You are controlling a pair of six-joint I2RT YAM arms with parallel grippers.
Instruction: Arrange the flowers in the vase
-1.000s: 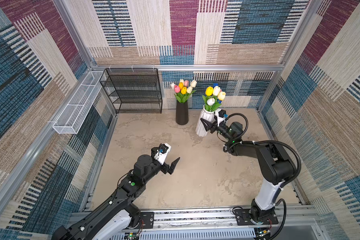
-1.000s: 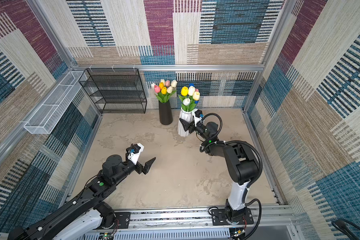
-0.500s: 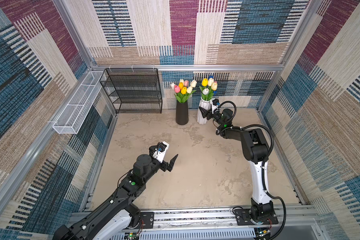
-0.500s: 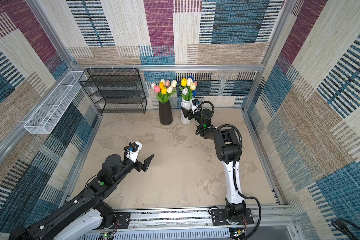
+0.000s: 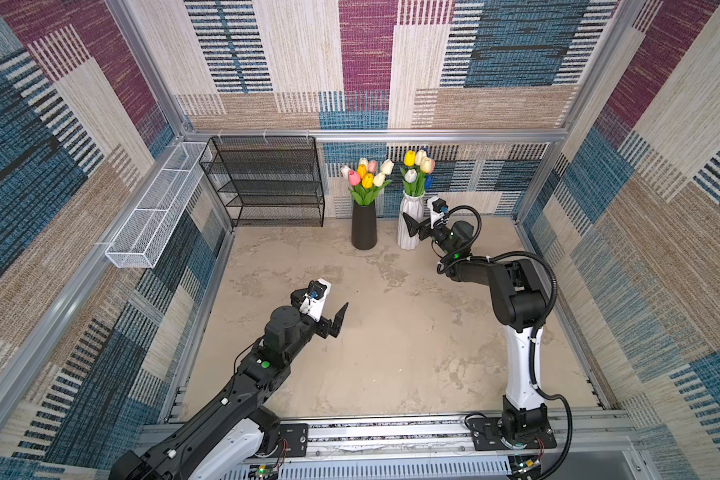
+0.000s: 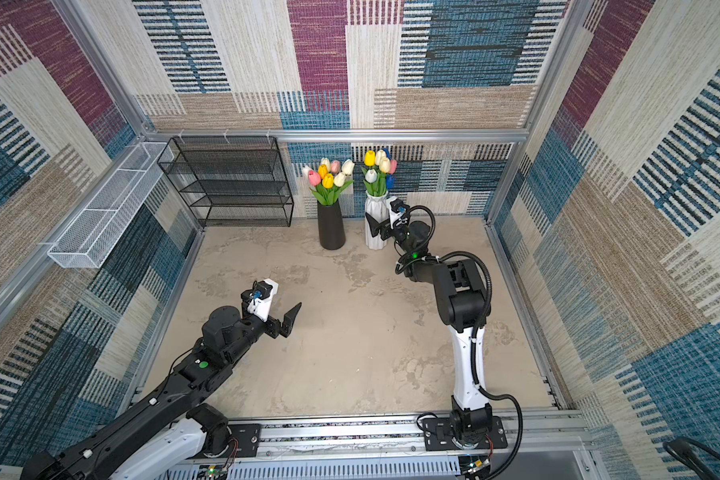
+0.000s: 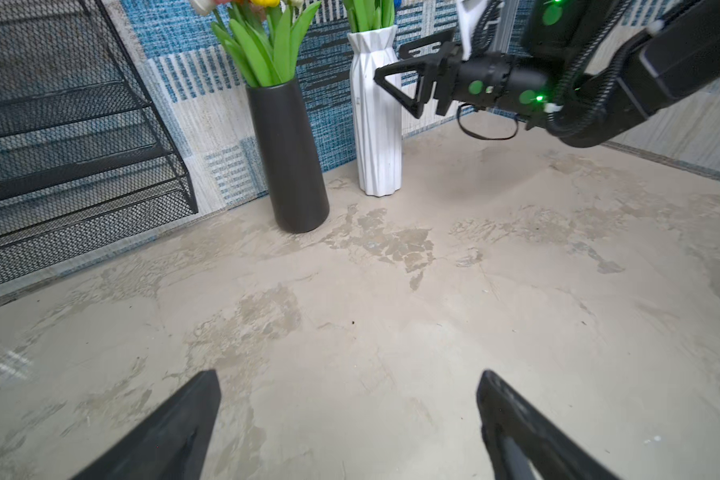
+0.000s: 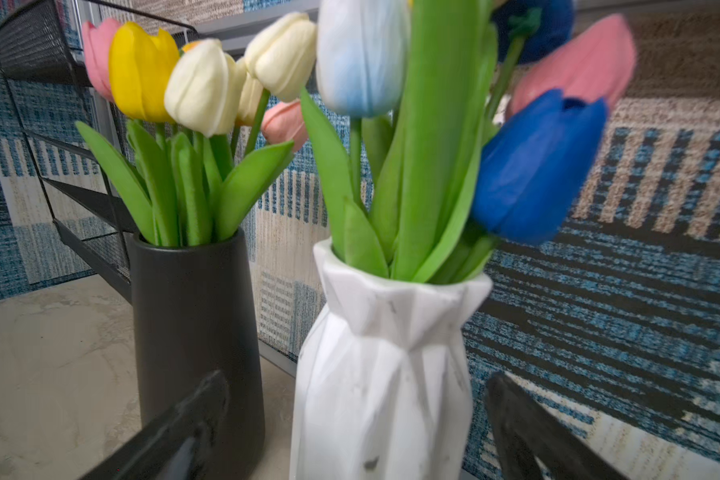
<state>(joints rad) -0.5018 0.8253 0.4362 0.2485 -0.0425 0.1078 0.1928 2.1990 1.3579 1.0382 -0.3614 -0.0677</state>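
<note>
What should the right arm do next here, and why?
Probably draw the right gripper straight back from the white vase, jaws kept wide. They stand open either side of it with gaps showing, the vase stands upright on the table beside the black vase, and tulips already fill both, so nothing seems left to hold.

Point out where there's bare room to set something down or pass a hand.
The tabletop is bare across its middle and front, from the left gripper to the right arm, and in front of the shelf rack. Crowded at the back wall: black vase and white vase stand close, with the open right gripper straddling the white vase.
</note>
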